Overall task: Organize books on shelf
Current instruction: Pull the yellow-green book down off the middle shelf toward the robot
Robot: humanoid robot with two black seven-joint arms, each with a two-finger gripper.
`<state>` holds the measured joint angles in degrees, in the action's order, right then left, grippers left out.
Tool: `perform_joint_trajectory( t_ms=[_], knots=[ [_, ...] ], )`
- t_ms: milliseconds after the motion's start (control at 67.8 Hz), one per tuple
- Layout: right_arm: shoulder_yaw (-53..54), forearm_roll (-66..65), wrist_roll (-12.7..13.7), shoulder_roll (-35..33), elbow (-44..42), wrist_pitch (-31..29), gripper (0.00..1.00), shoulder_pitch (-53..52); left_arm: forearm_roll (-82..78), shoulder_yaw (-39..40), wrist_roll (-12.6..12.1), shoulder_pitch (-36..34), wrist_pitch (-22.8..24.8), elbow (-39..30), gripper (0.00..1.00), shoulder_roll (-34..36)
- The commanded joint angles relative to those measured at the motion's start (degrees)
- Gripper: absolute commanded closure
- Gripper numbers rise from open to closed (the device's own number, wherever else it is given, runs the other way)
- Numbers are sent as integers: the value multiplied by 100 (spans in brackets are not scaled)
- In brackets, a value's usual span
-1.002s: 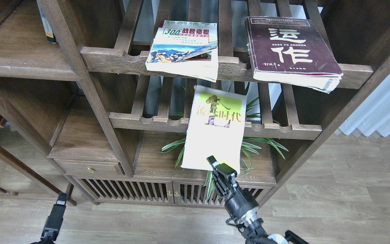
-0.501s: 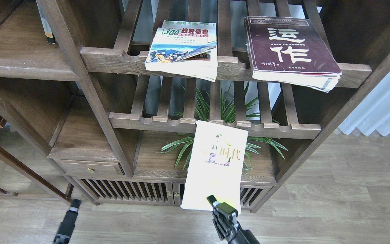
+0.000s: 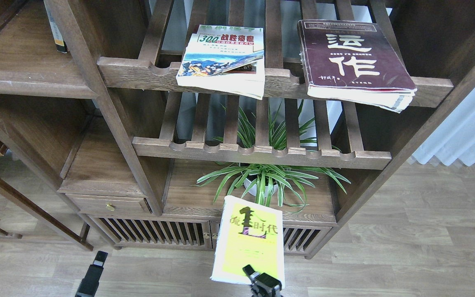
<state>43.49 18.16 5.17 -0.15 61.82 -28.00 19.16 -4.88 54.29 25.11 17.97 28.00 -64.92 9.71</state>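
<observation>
1. The right gripper [image 3: 262, 280] sits at the bottom edge of the view. It pinches the near edge of the yellow-green book [image 3: 248, 245], and the book sticks up from it, out in front of the bookcase, below the plant [image 3: 268, 181].
2. The left gripper [image 3: 97, 262] is low on the left, over the floor. It looks small and dark, so I cannot tell if its fingers are spread or pressed together. It holds nothing that I can see.
3. The white book [image 3: 223, 60] and the maroon book [image 3: 355, 62] lie flat on the top slatted rack [image 3: 278, 80]. Both hang a little over its front rail.
4. The solid shelf [image 3: 19, 62] is up on the left, well apart from all three books. A thin book [image 3: 56, 27] stands at its back.
5. I think the held book could slip, because it is thin and gripped only at one edge. A fast swing could make it flop or fall.
6. It could also bump the plant leaves or a rack rail on the way up.
7. The maroon book could tip off if something knocks the rack.
</observation>
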Motion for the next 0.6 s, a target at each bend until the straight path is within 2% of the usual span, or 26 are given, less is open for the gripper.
perform_joint_trajectory(
  t_ms=[0,236,442,590],
  knots=[
    [-217,12,397,-47,-56,0,98,-167,426,-375,-50,-13,0,5,0,58],
    [-613,12,476,-82,-170,0,97,-474,936,-876,-129,-109,0,-12,0,110],
    [-710,-15,1047,-56,-425,0,97,-536,953,-1122,-121,-250,0,-21,0,84],
    [-850,-15,1126,-56,-425,0,97,-519,945,-1272,-112,-391,0,23,1,31]
  ],
)
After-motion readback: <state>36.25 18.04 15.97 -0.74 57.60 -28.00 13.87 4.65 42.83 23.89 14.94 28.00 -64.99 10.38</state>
